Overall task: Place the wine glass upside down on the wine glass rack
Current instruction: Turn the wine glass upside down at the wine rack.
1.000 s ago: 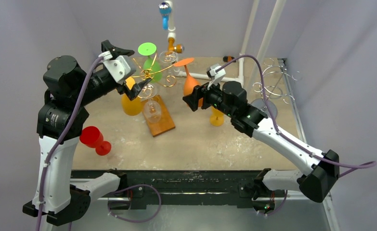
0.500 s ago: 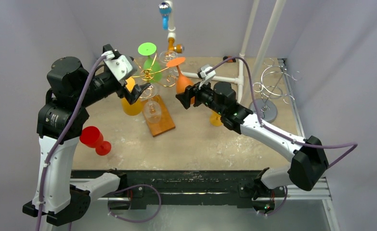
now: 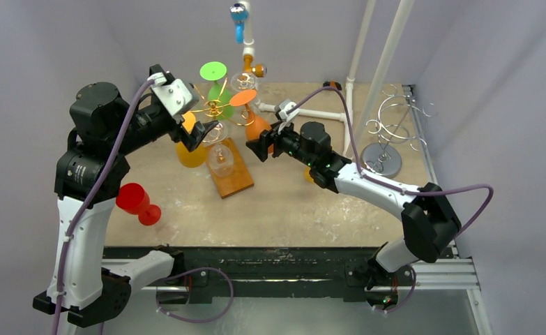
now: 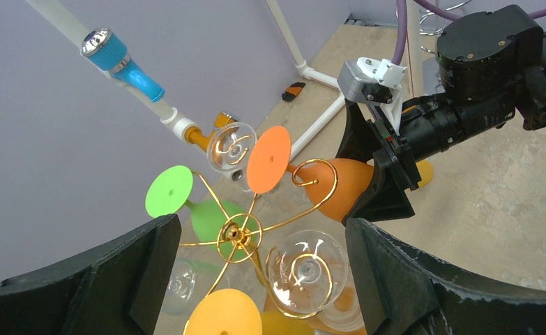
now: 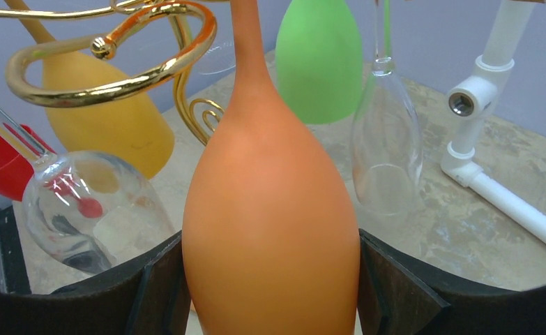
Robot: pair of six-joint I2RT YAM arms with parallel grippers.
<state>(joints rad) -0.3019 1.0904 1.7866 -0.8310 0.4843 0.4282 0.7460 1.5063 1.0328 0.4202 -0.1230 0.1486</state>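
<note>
A white pipe frame (image 3: 390,42) rises at the back of the desk (image 3: 284,202). Just right of it stands a silver wire stand (image 3: 388,161). Well left of it, nearer the front, lies a red goblet (image 3: 136,202).

Left arm (image 3: 81,216): white shell links, round black joint housings, black base.
Right arm (image 3: 371,190): same white-and-black build, green indicator lights on the black forearm.
Purple cable (image 3: 113,150): one runs the length of each arm to the wrist.
Camera mount (image 3: 174,95): pale grey block at each wrist.
Left gripper (image 4: 259,230): broad matte-black fingers, lightly scuffed.
Right gripper (image 5: 268,241): angular black fingers.
</note>
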